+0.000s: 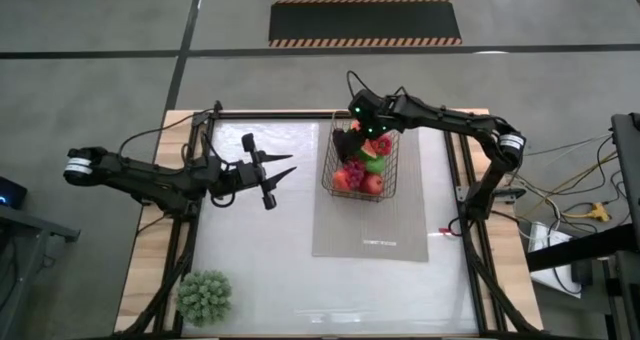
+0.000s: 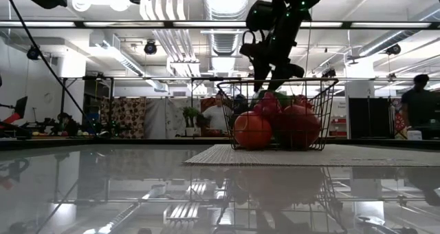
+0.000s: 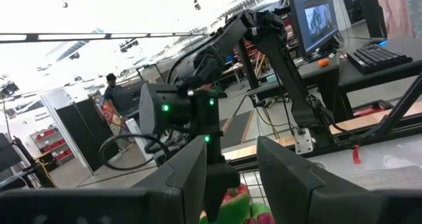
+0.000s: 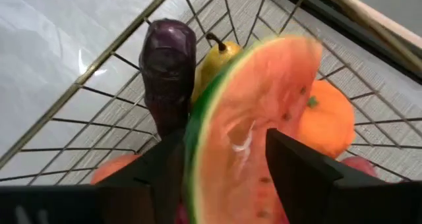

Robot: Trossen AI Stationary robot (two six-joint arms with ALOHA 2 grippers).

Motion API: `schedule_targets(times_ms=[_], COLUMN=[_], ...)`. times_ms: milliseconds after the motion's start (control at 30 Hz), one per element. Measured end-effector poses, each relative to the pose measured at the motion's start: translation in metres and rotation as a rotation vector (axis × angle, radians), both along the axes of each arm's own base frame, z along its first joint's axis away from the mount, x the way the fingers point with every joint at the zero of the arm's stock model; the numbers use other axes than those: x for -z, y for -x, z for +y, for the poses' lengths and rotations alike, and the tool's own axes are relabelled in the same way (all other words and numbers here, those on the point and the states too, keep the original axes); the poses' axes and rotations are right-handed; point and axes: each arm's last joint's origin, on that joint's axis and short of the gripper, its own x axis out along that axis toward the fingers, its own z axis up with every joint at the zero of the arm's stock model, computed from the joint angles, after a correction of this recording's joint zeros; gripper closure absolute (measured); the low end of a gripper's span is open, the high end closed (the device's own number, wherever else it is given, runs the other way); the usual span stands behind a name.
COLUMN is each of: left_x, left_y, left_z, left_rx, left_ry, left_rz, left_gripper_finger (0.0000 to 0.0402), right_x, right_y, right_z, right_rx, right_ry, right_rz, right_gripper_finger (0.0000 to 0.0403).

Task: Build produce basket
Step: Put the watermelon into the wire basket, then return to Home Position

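White table (image 1: 250,270) fills the high view, where the right claw (image 1: 357,137) hangs over the far end of the wire basket (image 1: 331,170) on the grey mat (image 1: 370,230), while the left claw (image 1: 283,168) waits spread open well to the basket's left. Low down, that right arm reaches into the basket from above its heaped produce (image 2: 275,124). Its wrist camera shows the fingers opening around a watermelon slice (image 4: 247,138), directly above the eggplant (image 4: 168,72), pear (image 4: 214,56) and orange (image 4: 326,118), so the drop looks unobstructed.
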Motion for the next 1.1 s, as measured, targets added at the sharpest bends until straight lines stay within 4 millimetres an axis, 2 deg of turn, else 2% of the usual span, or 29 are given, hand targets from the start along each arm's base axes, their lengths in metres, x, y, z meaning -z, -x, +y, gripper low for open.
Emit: schedule_targets(times_ms=[167,333,433,533,600,667,800,867,967,1100], left_x=[0.001,0.002,0.002,0.004,0.006,0.012,0.028,0.031,0.026,0.031], left_y=[-0.001,-0.001,-0.001,-0.001,-0.002,-0.003,-0.003,0.001,0.013,0.031], left_z=[0.000,0.000,0.000,0.000,0.000,-0.003,-0.017,-0.022,-0.020,-0.018], left_rx=[0.000,0.000,0.000,0.004,0.020,0.118,0.575,0.713,0.690,0.649], left_ry=[0.000,0.000,0.000,0.016,0.052,0.074,0.003,-0.014,0.023,0.061], left_rz=[0.006,0.007,0.011,0.019,0.032,0.087,0.271,0.318,0.344,0.344], left_gripper_finger=[0.0283,0.0283,0.0283,0.0283,0.0283,0.0283,0.0283,0.0283,0.0283,0.0283], right_x=[-0.015,-0.036,-0.048,-0.052,-0.049,-0.042,-0.015,0.003,0.029,0.040], right_y=[0.008,0.022,0.029,0.033,0.035,0.039,0.050,0.061,0.084,0.114], right_z=[0.004,0.016,0.036,0.070,0.094,0.121,0.173,0.193,0.205,0.200], right_rx=[0.000,-0.012,-0.100,-0.240,-0.337,-0.462,-0.738,-0.878,-1.007,-0.951], right_ry=[0.009,0.015,0.047,0.120,0.174,0.231,0.444,0.598,0.783,0.837], right_rz=[-0.019,-0.037,-0.043,-0.070,-0.126,-0.209,-0.515,-0.656,-0.713,-0.779], right_gripper_finger=[0.0184,0.0174,0.0177,0.0182,0.0185,0.0189,0.0199,0.0206,0.0218,0.0238])
